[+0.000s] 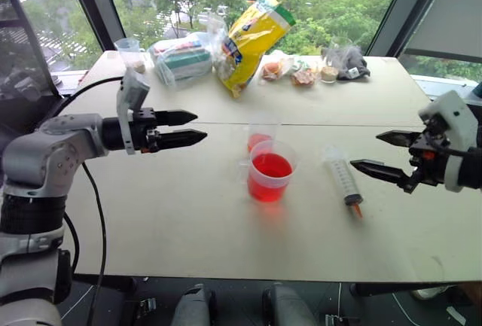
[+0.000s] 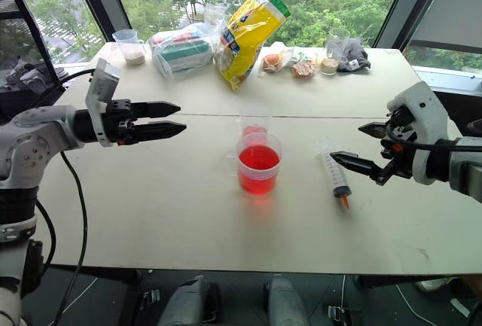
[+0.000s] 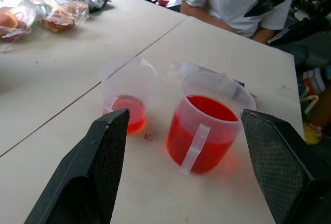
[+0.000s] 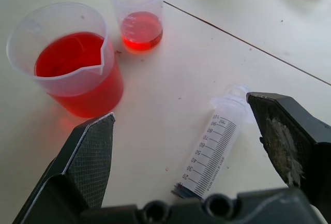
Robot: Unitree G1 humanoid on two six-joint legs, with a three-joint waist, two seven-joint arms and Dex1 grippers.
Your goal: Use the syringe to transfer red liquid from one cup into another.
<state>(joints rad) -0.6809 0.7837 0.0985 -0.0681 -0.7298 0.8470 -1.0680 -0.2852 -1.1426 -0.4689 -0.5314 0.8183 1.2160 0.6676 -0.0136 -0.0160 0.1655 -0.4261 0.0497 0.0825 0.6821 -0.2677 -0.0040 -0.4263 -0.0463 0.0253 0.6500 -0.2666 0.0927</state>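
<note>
Right gripper (image 2: 360, 148) wide open, empty, up in the air just beside the syringe (image 2: 336, 175). Syringe flat on the table (image 2: 151, 213), orange tip toward the near edge. Left gripper (image 2: 175, 118) open too, holding nothing, up over the table, well apart from the cups. Between both grippers, the wide cup with a handle (image 2: 258, 163), a bit over half full of red liquid (image 2: 258, 159). Right behind it, the small narrow cup (image 3: 128, 99) with a little red inside.

Silver-grey arms, black cables, black two-fingered left claw (image 1: 188, 129).
</note>
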